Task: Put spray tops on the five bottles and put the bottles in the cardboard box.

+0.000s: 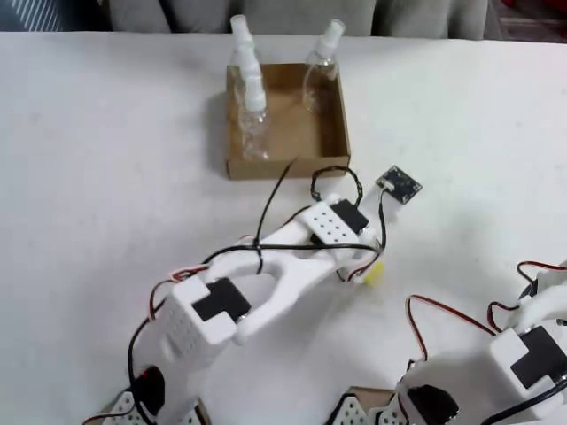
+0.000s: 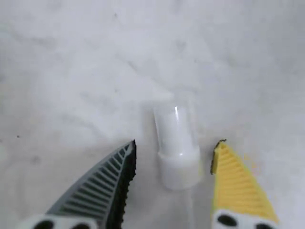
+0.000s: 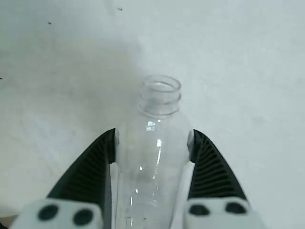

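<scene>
Right gripper (image 3: 152,133) pinches the uncapped bottle (image 3: 153,157); left gripper (image 2: 177,142), jaws spread astride the lying spray top (image 2: 177,155), risks skidding it aside if closure lands off-centre

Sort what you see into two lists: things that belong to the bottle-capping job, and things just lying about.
Job: cardboard box; three capped bottles in it; loose spray top inside the open left hand; uncapped bottle gripped by the right hand.
Not the job: table; small black board wired to an arm.
</scene>
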